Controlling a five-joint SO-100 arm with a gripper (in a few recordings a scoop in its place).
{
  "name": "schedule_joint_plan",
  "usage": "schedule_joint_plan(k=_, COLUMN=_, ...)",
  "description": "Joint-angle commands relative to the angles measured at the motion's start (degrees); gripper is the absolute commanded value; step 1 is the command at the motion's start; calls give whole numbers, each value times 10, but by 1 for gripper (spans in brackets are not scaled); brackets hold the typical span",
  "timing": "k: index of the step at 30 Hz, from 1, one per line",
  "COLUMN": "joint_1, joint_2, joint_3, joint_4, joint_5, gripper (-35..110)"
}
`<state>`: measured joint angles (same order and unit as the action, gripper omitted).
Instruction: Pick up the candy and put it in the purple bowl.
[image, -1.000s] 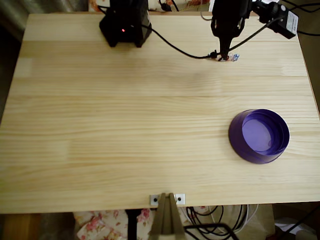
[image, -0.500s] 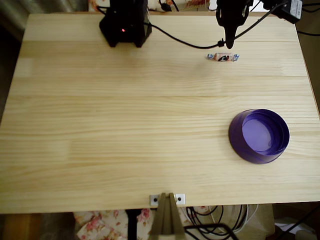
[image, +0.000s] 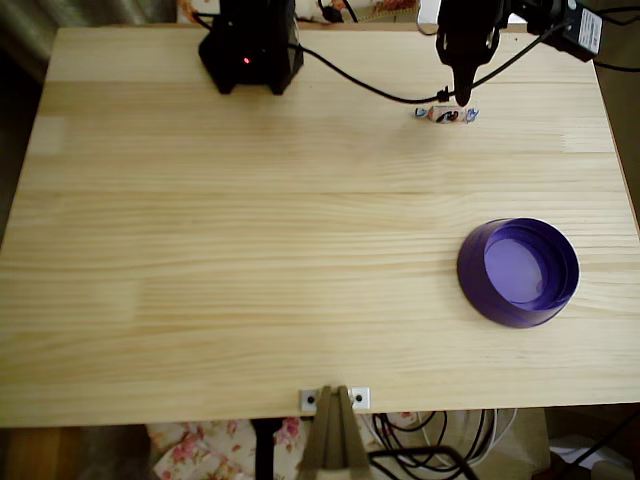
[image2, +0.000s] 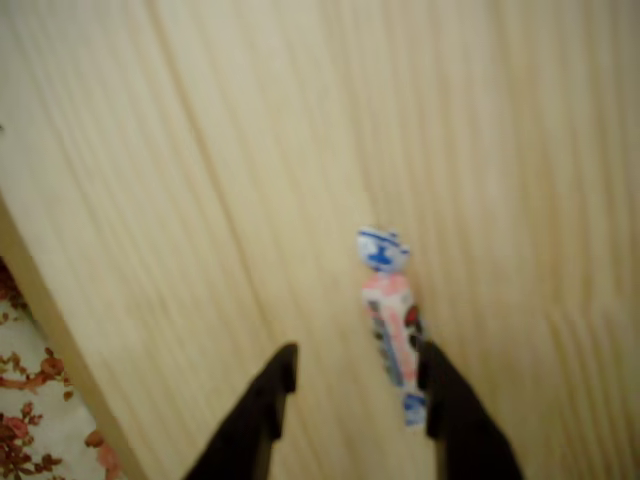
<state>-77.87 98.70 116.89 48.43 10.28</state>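
Note:
The candy (image: 447, 114) lies flat on the wooden table near its far edge, a pinkish middle with whitish-blue twisted ends. In the wrist view the candy (image2: 392, 325) lies lengthwise between my two dark fingertips, close against the right one. My gripper (image: 462, 97) hangs just above the candy's far side in the overhead view; in the wrist view the gripper (image2: 357, 372) is open, with the candy in the gap and not gripped. The purple bowl (image: 518, 272) stands upright and empty toward the table's right, well nearer the front than the candy.
The arm's black base (image: 250, 45) sits at the far edge, with a black cable (image: 350, 85) running across the table to the candy's left. A metal clamp (image: 334, 398) sits on the front edge. The table edge (image2: 45, 310) lies close to the left in the wrist view.
A second ago the gripper covered the candy; it then drew back toward the far edge, uncovering it, and has now come down close over the candy again. The candy itself stayed put.

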Motion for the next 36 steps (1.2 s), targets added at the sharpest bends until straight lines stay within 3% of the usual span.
schedule_joint_plan(k=1, joint_1=-6, joint_2=13, joint_3=2, joint_4=-17, joint_5=-2, gripper=18)
schedule_joint_plan(k=20, joint_1=21, joint_2=11, joint_3=53, joint_4=-73, joint_5=-24, gripper=16)
schedule_joint_plan(k=36, joint_1=8, joint_2=-70, joint_3=-9, joint_4=-40, joint_5=-19, gripper=12)
